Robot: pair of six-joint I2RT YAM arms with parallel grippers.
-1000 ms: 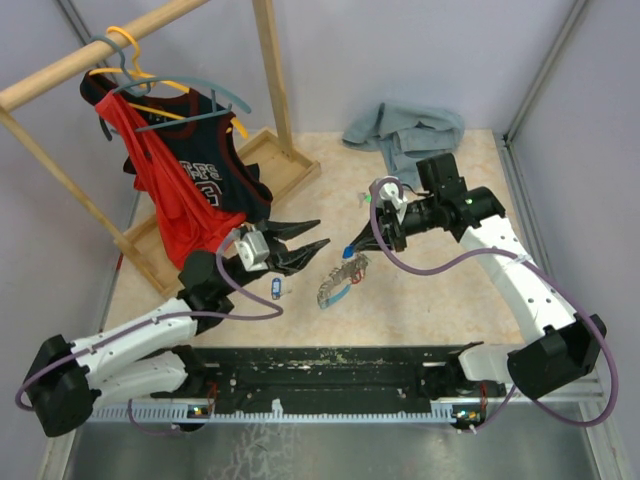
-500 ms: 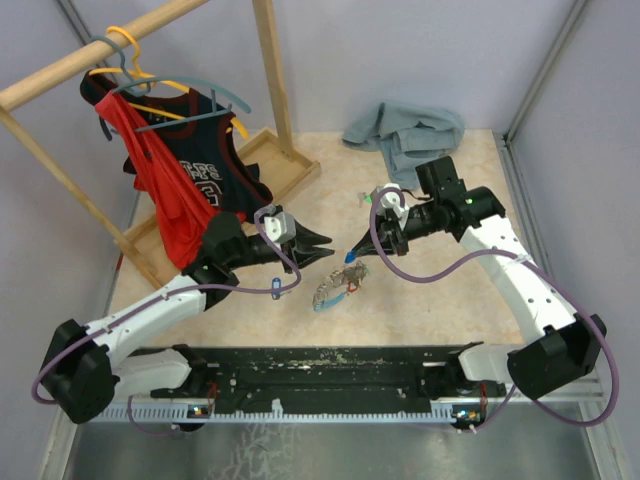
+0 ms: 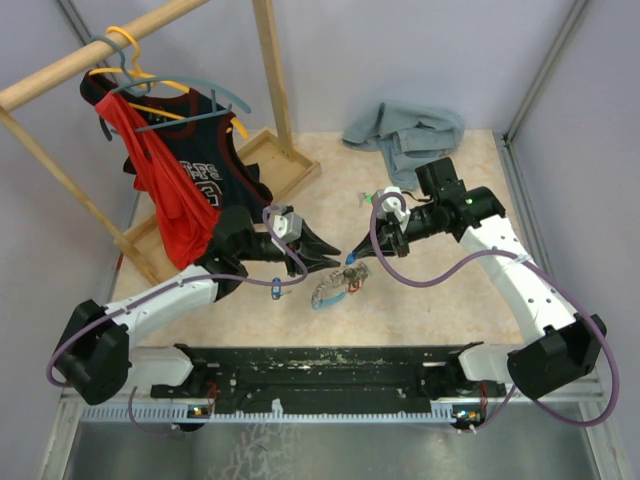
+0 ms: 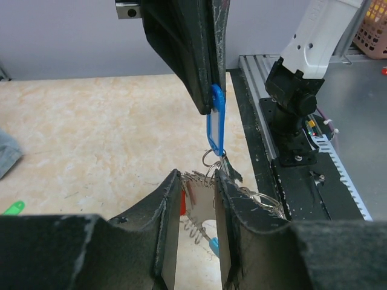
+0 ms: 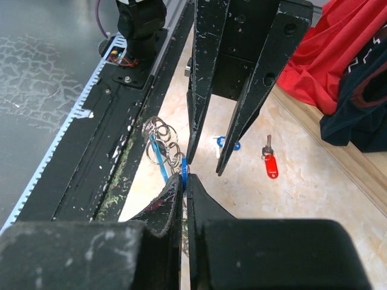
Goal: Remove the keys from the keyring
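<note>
The keyring [image 3: 330, 290] hangs as a jangly bunch of silvery rings [image 5: 160, 133] and keys just above the table's middle. My right gripper [image 3: 355, 257] is shut on a blue plastic tag [image 5: 184, 169] at the top of the bunch and holds it up; the same tag [image 4: 214, 118] shows pinched between its dark fingers. My left gripper [image 3: 335, 262] comes in from the left, open. Its fingertips [image 4: 172, 202] stand just short of the tag and the bunch, with a gap showing between the jaws.
A loose blue-headed key [image 3: 275, 287] and a red-tagged key [image 5: 270, 164] lie on the table left of the bunch. A green tag [image 3: 368, 198] lies farther back. The wooden clothes rack with jerseys [image 3: 180, 190] stands at the left, a grey cloth [image 3: 405, 130] at the back, and the black rail [image 3: 320, 365] along the near edge.
My left gripper has swung right, up to the hanging bunch, and its jaws have narrowed. The right gripper, still holding the blue tag, has barely moved.
</note>
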